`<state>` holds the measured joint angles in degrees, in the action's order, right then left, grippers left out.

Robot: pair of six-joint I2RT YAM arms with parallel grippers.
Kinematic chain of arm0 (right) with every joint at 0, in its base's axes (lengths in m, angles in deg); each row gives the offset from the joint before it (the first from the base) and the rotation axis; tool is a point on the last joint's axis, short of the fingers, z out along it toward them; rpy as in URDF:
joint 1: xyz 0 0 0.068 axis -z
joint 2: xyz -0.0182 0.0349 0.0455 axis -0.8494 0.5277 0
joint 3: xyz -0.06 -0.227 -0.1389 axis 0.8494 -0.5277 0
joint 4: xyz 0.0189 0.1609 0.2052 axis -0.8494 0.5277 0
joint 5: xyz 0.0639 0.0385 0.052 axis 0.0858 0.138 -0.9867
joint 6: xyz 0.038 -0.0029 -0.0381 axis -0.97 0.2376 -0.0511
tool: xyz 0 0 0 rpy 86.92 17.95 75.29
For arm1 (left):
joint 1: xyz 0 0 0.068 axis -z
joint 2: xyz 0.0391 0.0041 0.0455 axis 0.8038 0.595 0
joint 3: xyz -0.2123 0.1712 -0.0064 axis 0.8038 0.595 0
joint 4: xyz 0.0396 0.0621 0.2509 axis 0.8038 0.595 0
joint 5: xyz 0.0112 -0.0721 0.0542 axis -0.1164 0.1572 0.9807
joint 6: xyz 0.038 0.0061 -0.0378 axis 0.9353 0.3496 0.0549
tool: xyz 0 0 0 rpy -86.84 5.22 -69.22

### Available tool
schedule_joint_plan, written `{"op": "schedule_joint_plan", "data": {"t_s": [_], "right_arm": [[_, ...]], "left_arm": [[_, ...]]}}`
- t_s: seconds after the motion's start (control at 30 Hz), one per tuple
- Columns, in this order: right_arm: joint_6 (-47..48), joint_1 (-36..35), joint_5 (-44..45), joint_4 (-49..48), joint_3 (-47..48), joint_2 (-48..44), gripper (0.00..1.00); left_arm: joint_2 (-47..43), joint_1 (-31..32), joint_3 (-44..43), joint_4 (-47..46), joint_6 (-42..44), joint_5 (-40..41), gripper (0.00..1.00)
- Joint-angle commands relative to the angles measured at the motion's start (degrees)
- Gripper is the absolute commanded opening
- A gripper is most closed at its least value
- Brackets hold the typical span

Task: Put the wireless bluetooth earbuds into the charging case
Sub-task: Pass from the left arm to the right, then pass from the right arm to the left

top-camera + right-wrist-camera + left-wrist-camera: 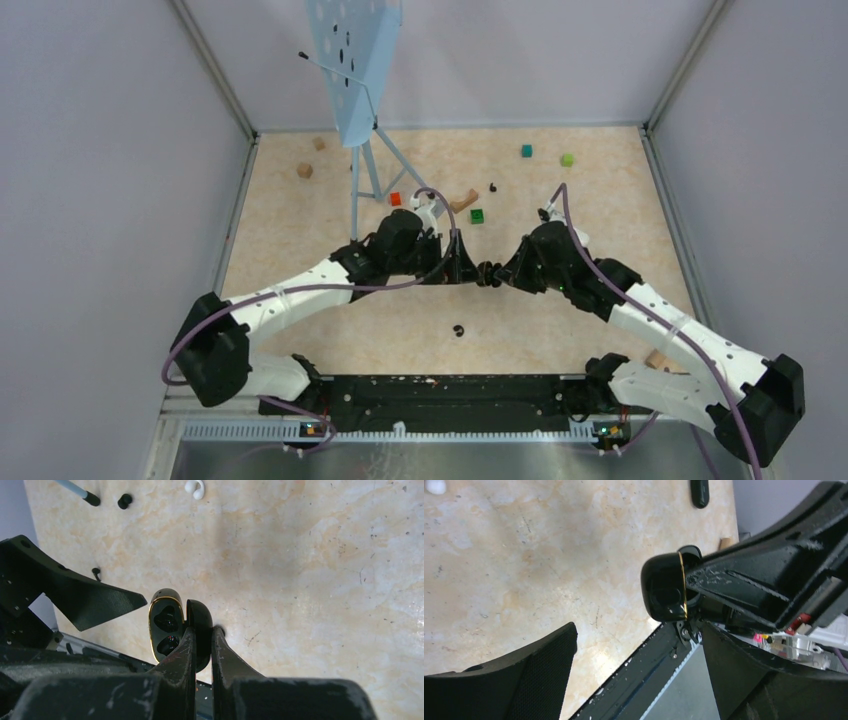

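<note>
Right wrist view: a glossy black charging case (167, 625) with a gold rim hangs open above the tabletop (310, 580), left of the frame's centre. Its two wells look dark and shiny, and I cannot tell whether buds sit in them. The right tool (202, 632) is pressed together on the case's hinged half, seemingly the lid (200, 612). It pinches the case so the open face turns away from the other arm. The left tool (639, 627) faces the case with its fingers spread wide and nothing between them.

Loose buds lie on the tabletop: a white earbud (195, 487) at the top edge and a black earbud (124, 500) at upper left. From overhead, another black bud (459, 330) lies just below the meeting tools. A green cube (477, 215) and a red cube (395, 198) sit above them.
</note>
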<state>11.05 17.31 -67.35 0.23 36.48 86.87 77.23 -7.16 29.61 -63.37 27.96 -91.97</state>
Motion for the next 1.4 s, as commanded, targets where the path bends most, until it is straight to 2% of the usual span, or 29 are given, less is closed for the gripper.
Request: {"op": "schedule_joint_plan", "data": {"t_s": [0.0,0.4,0.67,1.0,1.27,1.3,1.37], "right_arm": [[0.14,-0.93,2.77,0.70,3.10,0.07,0.00],[1.15,-0.91,1.91,-1.57,2.16,-0.26,0.00],[1.71,-0.96,1.82,-1.94,2.54,0.07,0.00],[1.85,-0.93,1.11,-2.04,1.66,-0.57,0.00],[1.54,-0.91,1.37,-1.87,0.89,-1.10,0.00],[1.45,-0.91,1.56,-1.47,1.04,-1.08,0.06],[1.82,-0.91,2.20,-0.01,1.82,-1.36,0.31]], "left_arm": [[1.41,0.64,-2.82,-4.11,-1.24,4.28,0.95],[7.53,1.52,-3.30,-10.14,-3.83,-0.61,0.88],[9.21,1.83,-4.43,-10.41,-4.10,-0.83,0.69],[11.39,2.19,-5.28,-12.35,-5.92,-2.85,0.60],[10.59,2.37,-5.01,-12.40,-6.67,-2.49,0.38],[10.45,2.37,-4.93,-12.23,-6.60,-2.29,0.35],[10.09,2.37,-4.80,-11.85,-6.32,-2.04,0.29]]}}
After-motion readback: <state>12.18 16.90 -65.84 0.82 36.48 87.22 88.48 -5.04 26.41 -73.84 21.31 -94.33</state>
